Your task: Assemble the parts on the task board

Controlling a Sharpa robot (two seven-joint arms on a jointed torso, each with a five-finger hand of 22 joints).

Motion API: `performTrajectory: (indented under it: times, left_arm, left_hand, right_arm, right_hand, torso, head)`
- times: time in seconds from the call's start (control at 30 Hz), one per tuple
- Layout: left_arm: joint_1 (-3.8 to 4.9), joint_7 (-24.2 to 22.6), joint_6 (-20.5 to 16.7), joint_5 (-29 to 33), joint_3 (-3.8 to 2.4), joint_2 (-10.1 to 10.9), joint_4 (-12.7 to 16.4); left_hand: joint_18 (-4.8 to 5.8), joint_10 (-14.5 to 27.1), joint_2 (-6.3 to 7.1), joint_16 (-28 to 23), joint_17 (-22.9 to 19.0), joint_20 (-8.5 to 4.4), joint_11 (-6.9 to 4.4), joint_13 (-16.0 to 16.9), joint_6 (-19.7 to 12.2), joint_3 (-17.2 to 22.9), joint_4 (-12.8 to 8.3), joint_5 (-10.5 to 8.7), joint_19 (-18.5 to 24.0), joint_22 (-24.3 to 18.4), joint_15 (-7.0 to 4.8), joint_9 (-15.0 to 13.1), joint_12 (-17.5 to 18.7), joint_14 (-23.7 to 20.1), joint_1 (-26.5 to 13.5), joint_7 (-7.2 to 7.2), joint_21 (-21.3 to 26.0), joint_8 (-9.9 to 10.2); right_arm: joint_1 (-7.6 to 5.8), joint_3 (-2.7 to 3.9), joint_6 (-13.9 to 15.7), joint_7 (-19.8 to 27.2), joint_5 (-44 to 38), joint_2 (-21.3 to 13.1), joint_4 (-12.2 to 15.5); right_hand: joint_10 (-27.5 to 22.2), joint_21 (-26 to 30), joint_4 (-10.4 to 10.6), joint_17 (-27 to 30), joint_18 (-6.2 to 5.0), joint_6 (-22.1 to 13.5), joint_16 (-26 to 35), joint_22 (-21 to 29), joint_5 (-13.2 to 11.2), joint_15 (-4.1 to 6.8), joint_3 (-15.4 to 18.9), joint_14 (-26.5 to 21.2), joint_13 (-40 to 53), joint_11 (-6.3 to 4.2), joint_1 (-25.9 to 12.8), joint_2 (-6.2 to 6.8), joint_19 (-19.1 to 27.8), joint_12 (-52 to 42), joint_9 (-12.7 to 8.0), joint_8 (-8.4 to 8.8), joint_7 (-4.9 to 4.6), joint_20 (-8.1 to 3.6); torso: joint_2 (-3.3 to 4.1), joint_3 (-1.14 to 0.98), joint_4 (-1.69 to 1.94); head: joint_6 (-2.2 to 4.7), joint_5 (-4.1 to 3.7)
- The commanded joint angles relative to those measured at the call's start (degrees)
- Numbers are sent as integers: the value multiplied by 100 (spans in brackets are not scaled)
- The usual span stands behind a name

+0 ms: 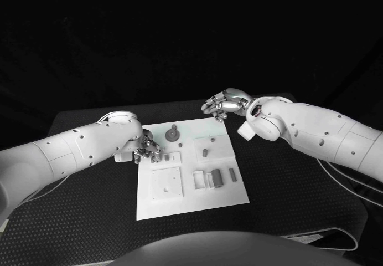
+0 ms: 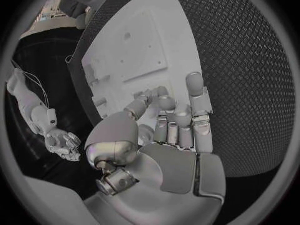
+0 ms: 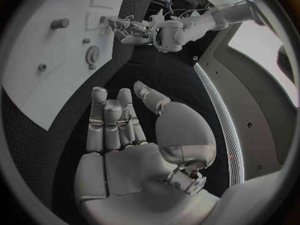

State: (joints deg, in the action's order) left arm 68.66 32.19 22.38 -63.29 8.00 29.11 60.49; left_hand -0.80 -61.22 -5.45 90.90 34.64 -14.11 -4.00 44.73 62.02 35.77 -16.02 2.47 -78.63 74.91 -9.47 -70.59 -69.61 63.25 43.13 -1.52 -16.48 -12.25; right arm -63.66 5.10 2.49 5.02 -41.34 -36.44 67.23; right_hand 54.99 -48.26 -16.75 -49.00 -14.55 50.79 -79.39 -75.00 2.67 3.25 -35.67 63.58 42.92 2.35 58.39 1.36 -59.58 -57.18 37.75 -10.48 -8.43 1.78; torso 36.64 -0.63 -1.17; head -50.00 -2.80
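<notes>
A black textured table carries the white task board, its long axis running away from the robot. The left hand rests at the board's left edge, fingers closed on a small part; the right hand hovers beyond its far corner, holding nothing.

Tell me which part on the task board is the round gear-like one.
The round toothed part near the task board's far edge; the other parts are straight or blocky.

A black tabletop with a fine diamond-textured surface stands in a very dark room. Beyond its far edge everything falls to black, with no wall or furniture to make out. A pale cable lies looped across the tabletop near its right side.
</notes>
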Motion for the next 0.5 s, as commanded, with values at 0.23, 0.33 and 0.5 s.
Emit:
performTrajectory:
  times: [0.23,0.33,0.5]
  left_arm:
    - [-39,-78,-46,-40,19,-59,-25]
    - [-45,-101,-81,-62,19,-62,-27]
    - [-49,-111,-70,-74,20,-67,-29]
  left_hand:
    - [80,-50,-248,10,9,-7,-10,-6,82,16,-11,29,30,140,-60,-10,41,31,288,-67,-28,-19]
    - [80,-53,-250,10,10,-8,-10,-6,84,17,-12,29,28,140,-61,-11,40,33,292,-67,-31,-17]
    - [80,-62,-252,13,14,-10,-12,-5,89,20,-16,29,21,140,-62,-13,38,40,303,-65,-39,-15]
  right_arm:
    - [3,1,-73,37,-10,5,4]
    - [3,1,-75,37,-10,6,4]
    - [3,1,-77,39,-10,5,5]
  right_hand:
    - [-16,17,19,6,-44,-13,19,-82,21,53,1,0,-9,7,-68,-5,-30,-27,-5,20,-40,-16]
    - [-16,17,18,6,-44,-13,19,-82,21,53,1,0,-10,7,-68,-5,-30,-27,-5,20,-40,-16]
    - [-16,17,18,6,-44,-13,19,-82,21,53,1,0,-10,7,-68,-5,-30,-27,-5,20,-40,-16]
  torso:
    - [2,-2,-7]
    - [2,-2,-5]
    - [1,-3,-4]
  head:
    - [0,-3]
    - [0,-6]
    - [0,-12]
